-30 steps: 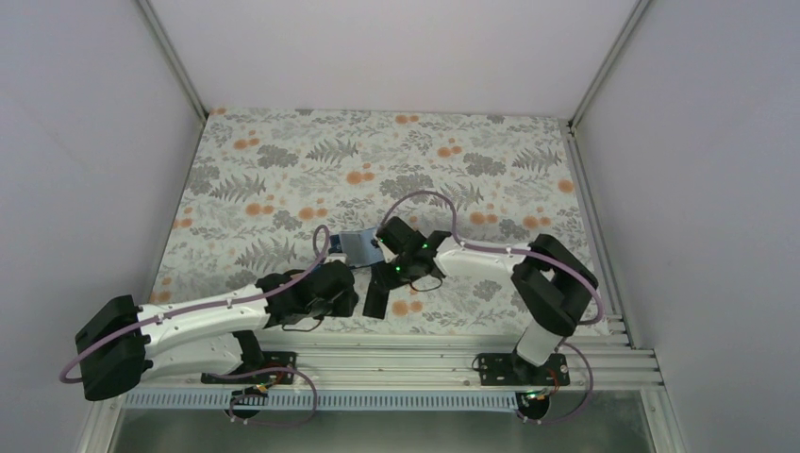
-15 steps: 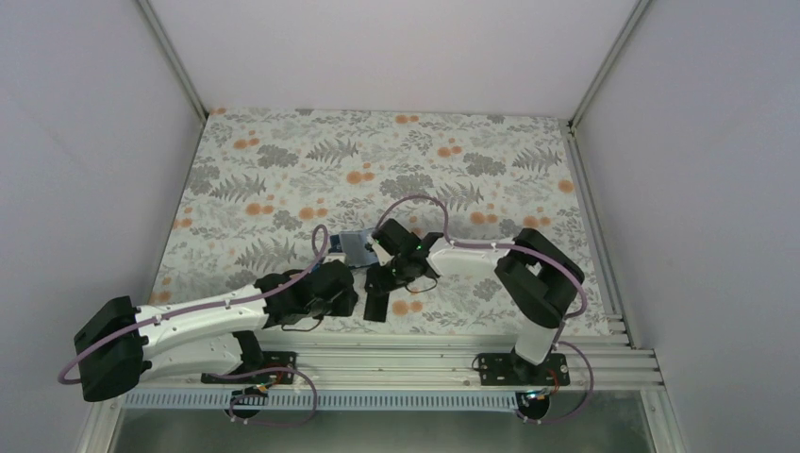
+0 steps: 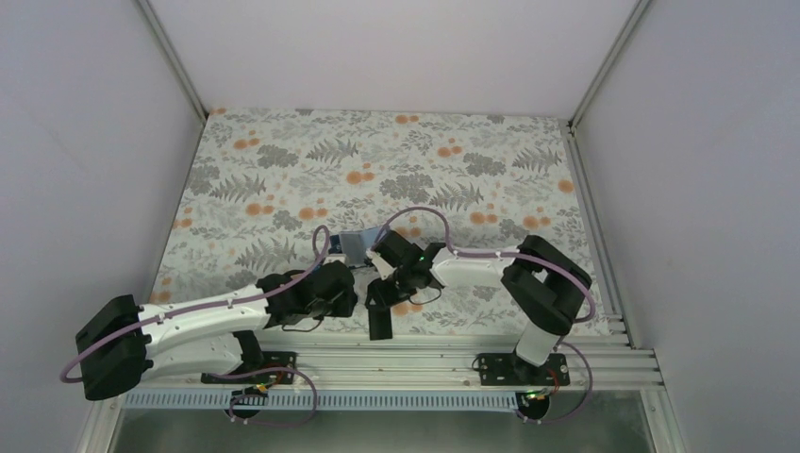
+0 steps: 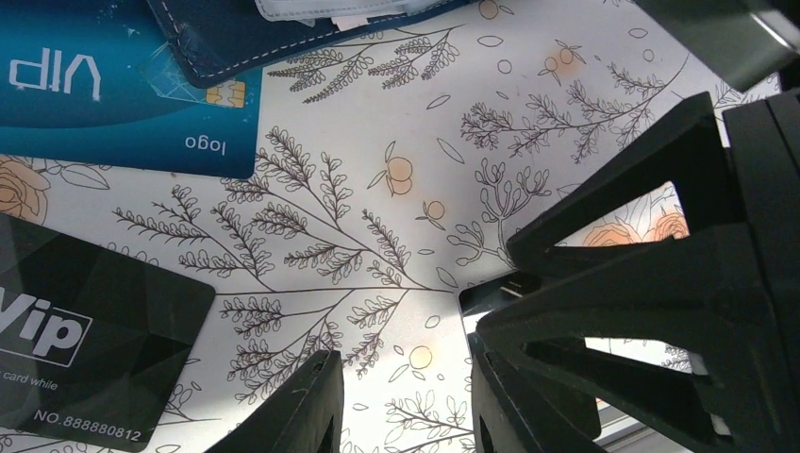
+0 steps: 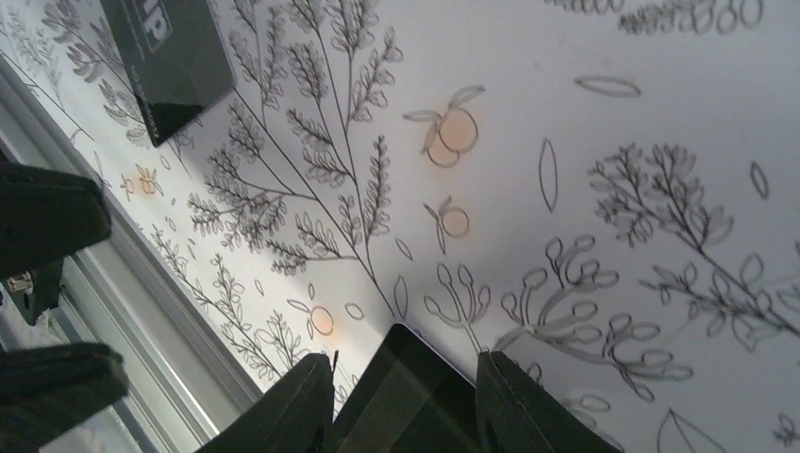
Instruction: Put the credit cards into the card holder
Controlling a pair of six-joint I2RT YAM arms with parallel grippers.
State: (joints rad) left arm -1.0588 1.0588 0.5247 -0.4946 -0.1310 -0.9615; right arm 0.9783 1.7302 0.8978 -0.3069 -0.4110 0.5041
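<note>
Step in hand, as I read it: the right arm's pick-up of one black card. The right fingers (image 5: 307,406) are closed narrow across the width of the held black card (image 5: 406,396), whose free corner points out over the cloth. I cannot tell whether the card is clear of the counter (image 3: 283,151) or only tipped up. The left fingers (image 4: 307,415) stand narrowly apart with nothing between them, low over the cloth just beside the right arm's. The card holder (image 4: 217,47) lies open, lighter inside up, a little in from the middle of the counter's near edge, just beyond both sets of fingers. The teal card (image 4: 104,104) lies flat and touches the holder, one corner apparently under its edge. The Vip black card (image 4: 85,349) lies flat on the near side of the teal one, apart from it. I cannot pick out a fourth card. Next move, in my judgement: carry the held card to the holder, line its short edge up with a slot and slide it in shallow. The left fingers would likely need to pin the holder.
</note>
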